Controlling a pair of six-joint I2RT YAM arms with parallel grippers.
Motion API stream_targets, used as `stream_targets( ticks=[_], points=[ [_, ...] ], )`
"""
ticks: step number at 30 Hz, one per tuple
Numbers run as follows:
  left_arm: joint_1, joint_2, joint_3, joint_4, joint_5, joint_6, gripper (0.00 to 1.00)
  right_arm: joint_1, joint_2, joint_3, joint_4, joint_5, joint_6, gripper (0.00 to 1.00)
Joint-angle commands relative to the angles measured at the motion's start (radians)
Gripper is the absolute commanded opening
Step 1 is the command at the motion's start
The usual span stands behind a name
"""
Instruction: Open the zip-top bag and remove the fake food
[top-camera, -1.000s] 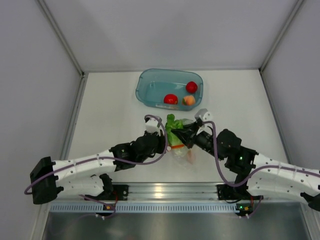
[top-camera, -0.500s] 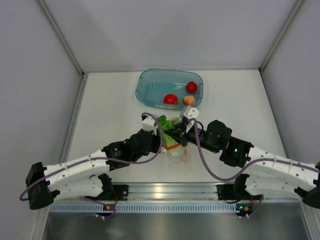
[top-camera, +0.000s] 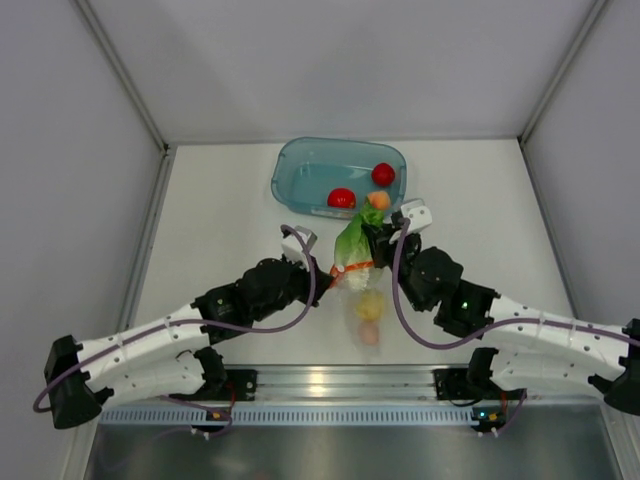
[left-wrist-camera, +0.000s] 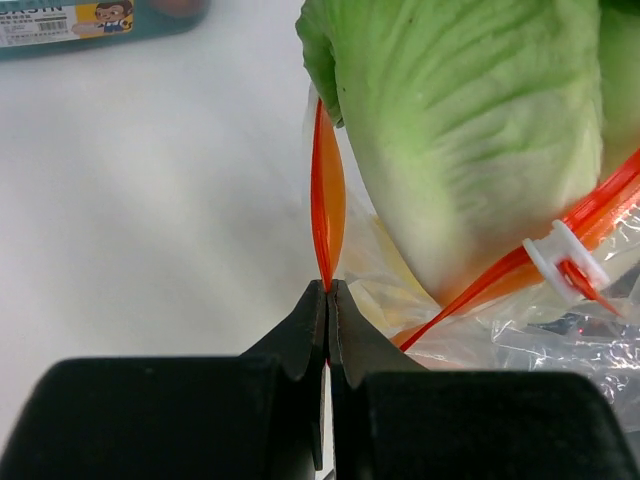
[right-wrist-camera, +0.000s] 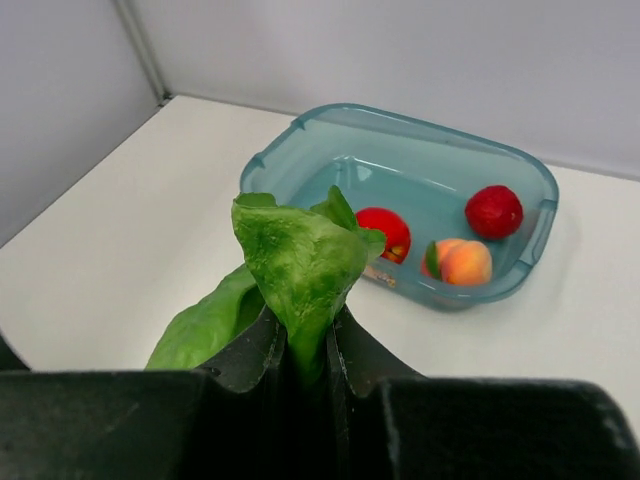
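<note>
Gaping clear zip-top bag (left-wrist-camera: 545, 342), green-white lettuce (left-wrist-camera: 470, 130) protruding

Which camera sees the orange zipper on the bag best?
The left wrist view: the zip strip shows close up, pinched by the left gripper. The top view shows only a tiny orange line. The right wrist view shows none of it.

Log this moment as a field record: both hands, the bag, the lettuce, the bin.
left hand: shut on the zip strip at the bag's mouth
right hand: shut on the lettuce, at its leafy tip
zip-top bag: mouth open around the lettuce
lettuce position: leafy end out of the mouth, base inside
left in bag: yellow piece, orange-pink piece
teal bin: holds two red pieces and a peach
</note>
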Motion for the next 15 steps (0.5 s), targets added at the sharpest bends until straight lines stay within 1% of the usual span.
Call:
stream_targets(
  ticks=[1,4,5,7,8,9,10,11,13,14,15],
  points=[
    [-0.001,-0.032,-0.043,-0.048,0.08,0.046,0.0,-0.023,0.004,-0.005,0.201,0.304,-0.018,0.0],
    [0.002,-0.049,-0.046,-0.033,0.09,0.055,0.0,-0.021,0.008,-0.053,0.255,0.374,0.017,0.0],
    [0.003,-0.052,-0.046,-0.027,0.096,0.065,0.0,-0.021,0.006,-0.068,0.299,0.35,0.022,0.0],
    [0.003,-0.052,-0.033,-0.016,0.087,0.068,0.0,-0.021,0.0,-0.108,0.365,0.272,0.008,0.0],
    [0.005,-0.043,-0.021,-0.016,0.07,0.071,0.0,-0.02,-0.002,-0.125,0.403,0.15,-0.005,0.0],
    [0.005,-0.037,-0.01,-0.016,0.054,0.071,0.0,-0.018,0.0,-0.143,0.489,0.068,-0.039,0.0],
    [0.005,-0.031,0.012,-0.016,0.045,0.071,0.0,-0.017,0.003,-0.162,0.511,0.02,-0.042,0.0],
    [0.005,-0.013,0.026,-0.016,0.038,0.075,0.0,-0.017,0.006,-0.162,0.511,-0.007,-0.004,0.0],
    [0.005,0.012,0.062,-0.016,0.033,0.083,0.0,-0.02,0.009,-0.171,0.554,-0.006,0.014,0.0],
    [0.005,0.041,0.069,-0.016,0.037,0.094,0.0,-0.018,0.009,-0.171,0.558,0.05,0.055,0.0],
    [0.005,0.056,0.08,-0.016,0.056,0.101,0.0,-0.018,0.018,-0.169,0.565,0.086,0.063,0.0]
  ],
)
